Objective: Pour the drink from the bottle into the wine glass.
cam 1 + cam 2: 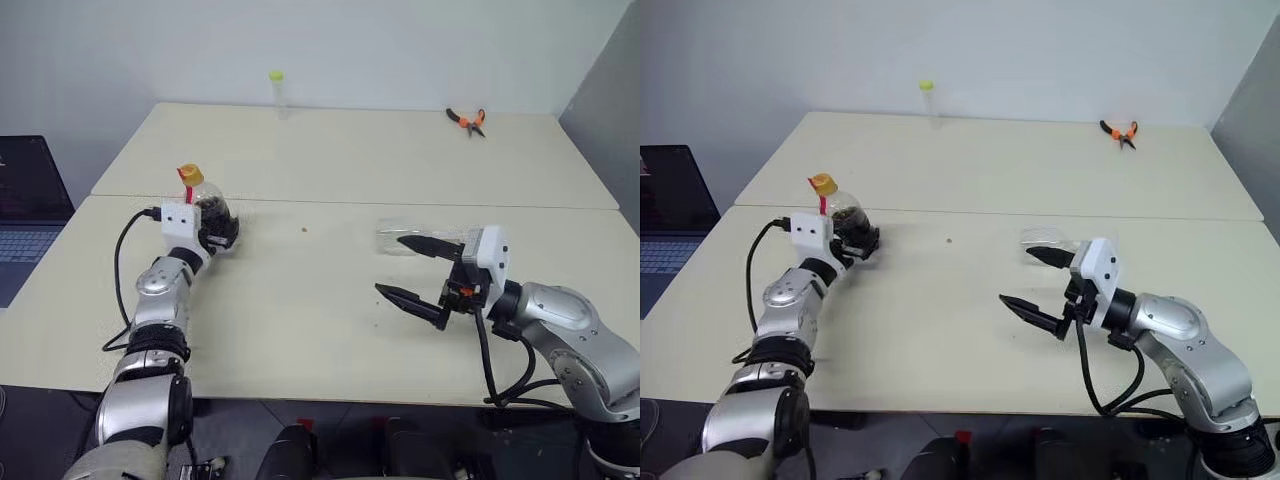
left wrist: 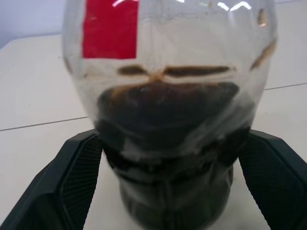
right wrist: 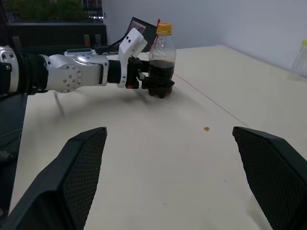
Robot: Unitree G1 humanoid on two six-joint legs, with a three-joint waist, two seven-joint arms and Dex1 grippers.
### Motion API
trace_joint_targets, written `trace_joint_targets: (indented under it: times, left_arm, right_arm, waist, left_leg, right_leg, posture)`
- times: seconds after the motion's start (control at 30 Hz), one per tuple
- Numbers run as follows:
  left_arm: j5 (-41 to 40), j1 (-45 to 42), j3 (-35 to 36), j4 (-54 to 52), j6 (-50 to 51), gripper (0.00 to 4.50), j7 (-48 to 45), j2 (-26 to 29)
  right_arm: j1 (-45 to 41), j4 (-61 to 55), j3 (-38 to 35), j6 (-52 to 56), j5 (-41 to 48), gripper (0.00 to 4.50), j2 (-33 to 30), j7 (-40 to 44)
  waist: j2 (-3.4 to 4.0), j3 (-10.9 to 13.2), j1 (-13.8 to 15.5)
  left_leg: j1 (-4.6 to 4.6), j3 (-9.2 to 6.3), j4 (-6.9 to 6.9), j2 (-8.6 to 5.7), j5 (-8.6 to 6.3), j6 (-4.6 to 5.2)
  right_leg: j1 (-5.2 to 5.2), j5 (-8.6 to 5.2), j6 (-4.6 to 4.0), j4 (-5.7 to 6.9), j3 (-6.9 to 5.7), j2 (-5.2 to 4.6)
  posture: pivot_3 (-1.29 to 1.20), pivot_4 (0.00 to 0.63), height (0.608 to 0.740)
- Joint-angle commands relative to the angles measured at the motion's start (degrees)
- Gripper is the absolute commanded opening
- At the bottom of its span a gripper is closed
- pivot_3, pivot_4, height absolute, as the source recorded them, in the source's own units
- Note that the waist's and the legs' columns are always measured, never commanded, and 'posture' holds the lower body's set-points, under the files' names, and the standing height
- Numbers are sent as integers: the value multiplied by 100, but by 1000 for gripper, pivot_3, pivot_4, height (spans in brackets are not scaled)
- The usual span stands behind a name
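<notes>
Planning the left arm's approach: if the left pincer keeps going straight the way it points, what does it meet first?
The bottle: it already stands between the open left pincer fingers, its dark drink dead ahead. Whether a finger already touches it is unclear.

Pale cream tabletop (image 1: pixel 320 330), seam across its middle. Bottle (image 1: pixel 207 212) stands at left, wine glass (image 1: pixel 418 238) right of centre, clear tube (image 1: pixel 277 92) far centre, orange-handled pliers (image 1: pixel 467 120) far right.

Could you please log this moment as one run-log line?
left gripper: open around small clear plastic bottle | right gripper: open, empty | yellow-orange cap: on
</notes>
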Motion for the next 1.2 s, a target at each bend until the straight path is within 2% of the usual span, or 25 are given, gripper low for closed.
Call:
trace_joint_targets:
  times: [0.03,0.1,0.17,0.27,0.33,0.4,0.5,0.63,0.8,1.0,1.2]
  left_arm:
    - [9,-263,25,254,-228,4451,-63,25]
    - [4,-330,21,356,-280,4275,-108,15]
    - [-35,-357,51,394,-304,3864,-137,8]
    - [-93,-321,83,301,-288,2886,-217,-11]
    - [-97,-258,58,131,-271,2458,-296,-41]
    - [-90,-170,1,-146,-242,2257,-378,-91]
    - [-103,81,-142,-896,-86,2182,-538,-230]
    - [-176,635,-511,-2445,480,2180,-786,-505]
    - [-126,1384,-1302,-4173,1383,2095,-1253,-710]
    - [-114,1789,-2225,-5306,2146,2051,-1766,-812]
    - [-516,1837,-2704,-5766,2562,2049,-2601,-851]
  right_arm:
    - [-95,-86,-7,-100,-71,4500,46,-3]
    - [-100,-102,-9,-87,-86,4500,59,-18]
    - [-88,-131,-30,-75,-99,4500,71,-51]
    - [-55,-184,-63,-59,-117,4500,82,-113]
    - [-32,-213,-91,-49,-129,4500,93,-155]
    - [-3,-246,-127,-41,-146,4500,106,-205]
    - [34,-305,-209,-2,-131,4500,112,-303]
    - [1,-528,-485,285,151,4500,115,-544]
    - [-191,-982,-728,932,707,4500,33,-928]
    - [-682,-1243,-634,1742,1190,4500,18,-1496]
    - [-897,-1280,-511,2119,1382,4500,40,-1776]
  waist:
    - [0,0,-4]
    - [0,0,-5]
    - [-1,0,-3]
    - [0,0,-2]
    - [-1,0,-2]
    - [-1,1,-2]
    - [-3,2,-2]
    - [-3,2,3]
    - [-3,3,5]
    - [-1,4,-11]
    - [0,4,-3]
  left_leg:
    - [0,0,0,0,0,0]
    - [0,0,0,0,0,0]
    - [-1,0,0,-1,1,-2]
    - [-1,0,0,-1,4,-7]
    - [-2,0,0,-1,5,-10]
    - [-2,0,0,-1,6,-10]
    - [-7,0,2,-1,8,-14]
    - [-10,-1,2,0,9,-15]
    - [-11,-3,1,0,8,-14]
    - [-7,-2,0,1,2,-4]
    - [-8,0,0,-1,0,0]
  right_leg:
    - [-1,0,0,0,0,0]
    - [-2,0,0,1,1,1]
    - [-2,0,0,2,0,0]
    - [-2,0,0,2,1,0]
    - [-2,0,0,2,1,0]
    - [-2,0,0,2,1,0]
    - [-4,0,0,1,3,-2]
    - [-5,0,0,1,11,-26]
    - [-4,0,-1,0,18,-29]
    - [-3,0,-1,3,14,-24]
    - [-2,-1,0,1,10,-24]
  posture:
    - [0,150,740]
    - [0,150,740]
    - [0,150,740]
    - [0,150,740]
    - [0,150,740]
    - [0,150,740]
    - [0,150,740]
    - [0,150,740]
    - [0,150,740]
    - [0,150,740]
    - [0,150,740]
